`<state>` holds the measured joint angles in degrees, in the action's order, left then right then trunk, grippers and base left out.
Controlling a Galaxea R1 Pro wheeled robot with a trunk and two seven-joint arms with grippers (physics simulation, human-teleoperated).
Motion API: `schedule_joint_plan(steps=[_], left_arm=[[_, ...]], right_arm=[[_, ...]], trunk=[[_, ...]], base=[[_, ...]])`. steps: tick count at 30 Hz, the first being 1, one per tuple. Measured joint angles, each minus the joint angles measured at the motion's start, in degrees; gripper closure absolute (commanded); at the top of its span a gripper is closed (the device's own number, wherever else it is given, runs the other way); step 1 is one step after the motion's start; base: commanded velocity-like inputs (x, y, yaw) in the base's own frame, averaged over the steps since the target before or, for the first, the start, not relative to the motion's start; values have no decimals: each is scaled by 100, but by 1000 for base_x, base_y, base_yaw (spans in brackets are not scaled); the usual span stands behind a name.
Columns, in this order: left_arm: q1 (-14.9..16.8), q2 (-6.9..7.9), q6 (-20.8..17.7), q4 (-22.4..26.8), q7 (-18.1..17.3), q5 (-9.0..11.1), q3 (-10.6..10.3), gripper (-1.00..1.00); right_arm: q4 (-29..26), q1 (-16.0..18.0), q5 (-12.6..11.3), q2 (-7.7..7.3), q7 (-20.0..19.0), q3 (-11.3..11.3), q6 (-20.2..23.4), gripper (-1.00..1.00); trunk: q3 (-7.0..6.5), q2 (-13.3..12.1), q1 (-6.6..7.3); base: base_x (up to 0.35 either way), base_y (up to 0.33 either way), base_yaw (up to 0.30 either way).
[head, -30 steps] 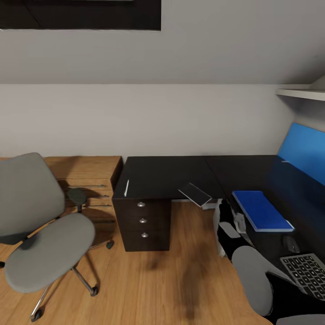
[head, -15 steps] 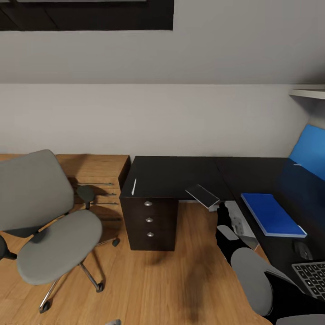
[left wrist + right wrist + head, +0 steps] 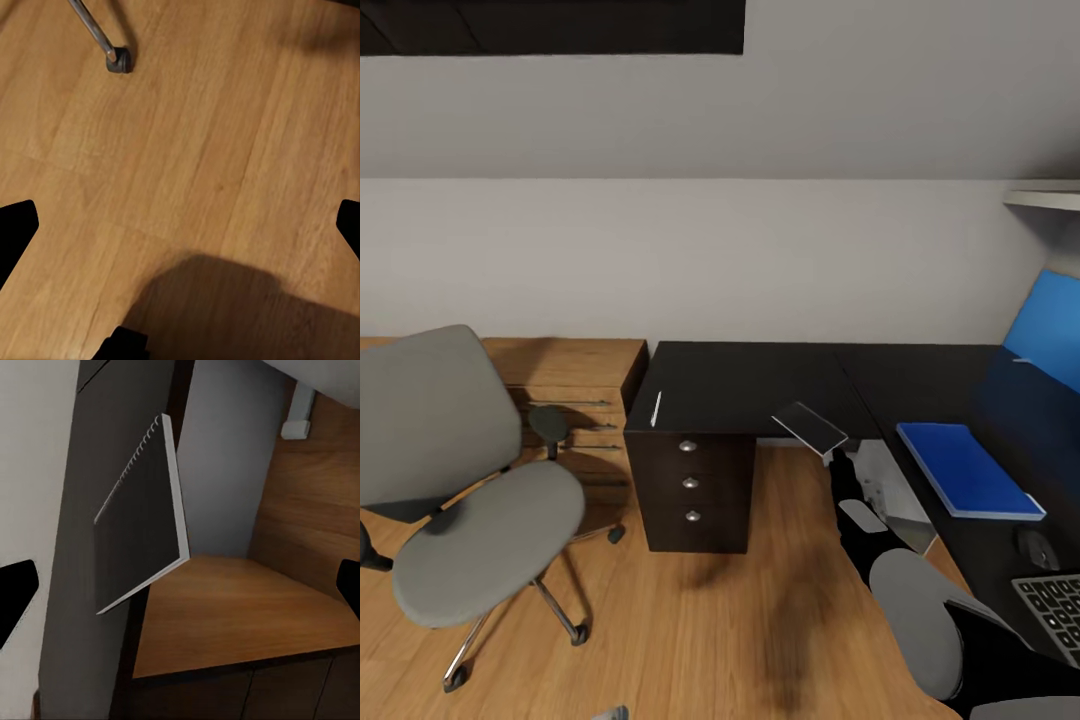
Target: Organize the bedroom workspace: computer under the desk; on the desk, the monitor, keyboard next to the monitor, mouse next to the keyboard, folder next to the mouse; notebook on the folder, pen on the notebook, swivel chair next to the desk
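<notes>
Cam panned slightly; notebook (image 3: 810,428) unchanged at desk (image 3: 750,385) edge.

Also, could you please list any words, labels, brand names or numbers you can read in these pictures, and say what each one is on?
No text can be read in any of the views.
keyboard: the keys carry pale marks, too small and blurred to read.
folder: plain blue cover, no label seen.
notebook: plain grey cover, no writing seen.
desk: drawer fronts have only round knobs, no labels.
</notes>
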<state>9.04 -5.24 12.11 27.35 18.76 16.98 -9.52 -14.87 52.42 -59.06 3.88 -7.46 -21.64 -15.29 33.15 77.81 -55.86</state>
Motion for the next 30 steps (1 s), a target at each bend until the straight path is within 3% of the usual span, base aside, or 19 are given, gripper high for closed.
schedule_joint_plan(steps=[3, 20, 30], left_arm=[[-1, 0, -3, 0, 0, 0, -1, -100], [-3, 0, -8, -9, 9, 0, -1, -100], [-1, -8, -2, -8, 9, -8, -9, -100]], right_arm=[[17, -13, -1, 5, -234, -5, 5, -100], [8, -109, 30, -44, -404, -3, 53, -100], [-10, -139, 53, -182, -712, -6, 1284, -100]], trunk=[[54, 120, -66], [359, 802, -439], [539, 1204, -659]], base=[[0, 0, 0], [0, 0, 0], [0, 0, 0]])
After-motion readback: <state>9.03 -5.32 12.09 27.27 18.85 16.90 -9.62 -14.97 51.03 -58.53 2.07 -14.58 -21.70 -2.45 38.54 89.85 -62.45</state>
